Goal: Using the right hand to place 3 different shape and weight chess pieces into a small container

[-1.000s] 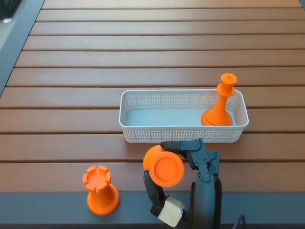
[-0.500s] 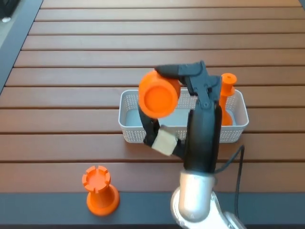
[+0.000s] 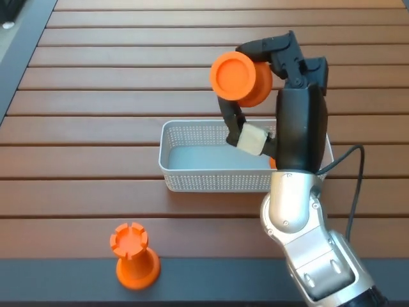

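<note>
Above the far rim of the white perforated plastic basket (image 3: pixel 192 167), my right hand (image 3: pixel 268 77) pinches an orange plastic chess piece (image 3: pixel 239 78), its round end facing the camera, long axis steeply tilted. I judge lowering and uprighting it into the basket comes next.
</note>
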`<state>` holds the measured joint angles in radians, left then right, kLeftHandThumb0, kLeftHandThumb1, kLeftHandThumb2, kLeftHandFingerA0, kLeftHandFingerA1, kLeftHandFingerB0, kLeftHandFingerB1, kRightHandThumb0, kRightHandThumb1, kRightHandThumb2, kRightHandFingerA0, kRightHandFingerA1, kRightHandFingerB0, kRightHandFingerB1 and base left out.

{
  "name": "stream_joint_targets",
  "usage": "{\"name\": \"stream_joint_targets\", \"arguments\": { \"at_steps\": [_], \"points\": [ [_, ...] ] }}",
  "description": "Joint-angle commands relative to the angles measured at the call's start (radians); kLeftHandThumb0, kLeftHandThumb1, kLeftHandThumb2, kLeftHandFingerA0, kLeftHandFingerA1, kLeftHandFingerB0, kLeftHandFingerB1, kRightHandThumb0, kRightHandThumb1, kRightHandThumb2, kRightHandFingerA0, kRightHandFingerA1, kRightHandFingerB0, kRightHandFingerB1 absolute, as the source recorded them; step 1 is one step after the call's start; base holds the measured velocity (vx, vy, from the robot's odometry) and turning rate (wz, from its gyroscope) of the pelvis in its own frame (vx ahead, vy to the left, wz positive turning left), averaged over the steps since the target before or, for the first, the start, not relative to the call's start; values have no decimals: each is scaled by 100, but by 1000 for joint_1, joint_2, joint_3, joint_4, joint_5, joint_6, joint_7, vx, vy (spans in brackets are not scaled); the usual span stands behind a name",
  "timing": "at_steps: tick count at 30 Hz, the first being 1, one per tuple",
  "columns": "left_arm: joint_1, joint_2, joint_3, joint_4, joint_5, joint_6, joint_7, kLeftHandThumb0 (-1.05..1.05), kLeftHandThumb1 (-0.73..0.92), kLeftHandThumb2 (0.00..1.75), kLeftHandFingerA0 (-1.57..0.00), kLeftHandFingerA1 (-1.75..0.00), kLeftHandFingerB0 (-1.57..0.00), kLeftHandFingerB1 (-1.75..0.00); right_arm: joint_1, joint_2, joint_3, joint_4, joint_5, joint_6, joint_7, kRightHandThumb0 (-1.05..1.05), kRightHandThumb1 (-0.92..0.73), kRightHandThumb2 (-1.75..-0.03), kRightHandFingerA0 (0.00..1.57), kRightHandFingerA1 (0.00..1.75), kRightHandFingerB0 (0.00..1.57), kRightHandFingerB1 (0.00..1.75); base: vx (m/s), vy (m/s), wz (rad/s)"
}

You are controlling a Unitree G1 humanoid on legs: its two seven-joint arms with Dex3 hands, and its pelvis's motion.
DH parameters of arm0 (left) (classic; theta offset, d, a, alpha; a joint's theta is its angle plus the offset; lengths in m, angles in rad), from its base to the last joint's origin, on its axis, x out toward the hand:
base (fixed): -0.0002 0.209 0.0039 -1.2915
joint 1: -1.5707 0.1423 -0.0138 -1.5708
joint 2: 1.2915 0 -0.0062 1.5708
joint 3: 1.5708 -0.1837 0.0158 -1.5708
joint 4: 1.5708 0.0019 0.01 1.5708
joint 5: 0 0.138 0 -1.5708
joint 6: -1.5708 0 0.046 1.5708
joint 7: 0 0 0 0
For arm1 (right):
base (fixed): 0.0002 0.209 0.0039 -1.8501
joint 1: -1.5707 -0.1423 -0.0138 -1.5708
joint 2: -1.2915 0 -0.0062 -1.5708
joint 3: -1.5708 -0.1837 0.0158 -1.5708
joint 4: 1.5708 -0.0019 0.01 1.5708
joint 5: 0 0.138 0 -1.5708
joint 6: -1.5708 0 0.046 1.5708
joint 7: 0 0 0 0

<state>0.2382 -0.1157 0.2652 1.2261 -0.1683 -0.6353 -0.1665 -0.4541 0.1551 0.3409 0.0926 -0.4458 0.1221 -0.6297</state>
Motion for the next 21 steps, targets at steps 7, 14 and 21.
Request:
{"name": "stream_joint_targets", "arguments": {
  "at_steps": [7,14,21],
  "points": [
    [41,13,-18,21,31,18,35,-5,44,124,-147,-135,-148,-134,15,-58,-32,48,-40,107,120,-24,-58,-106,92,175,80,161,0,0,0],
    [37,18,-47,28,54,6,71,-7,45,124,-145,-135,-150,-136,91,-43,-11,115,-31,121,158,-26,-62,-96,88,175,73,161,0,0,0],
    [40,11,-39,27,28,-1,40,-24,8,164,-150,-130,-152,-123,123,-39,3,216,-20,87,177,-25,-63,-99,87,175,73,163,0,0,0]
  ]
}}
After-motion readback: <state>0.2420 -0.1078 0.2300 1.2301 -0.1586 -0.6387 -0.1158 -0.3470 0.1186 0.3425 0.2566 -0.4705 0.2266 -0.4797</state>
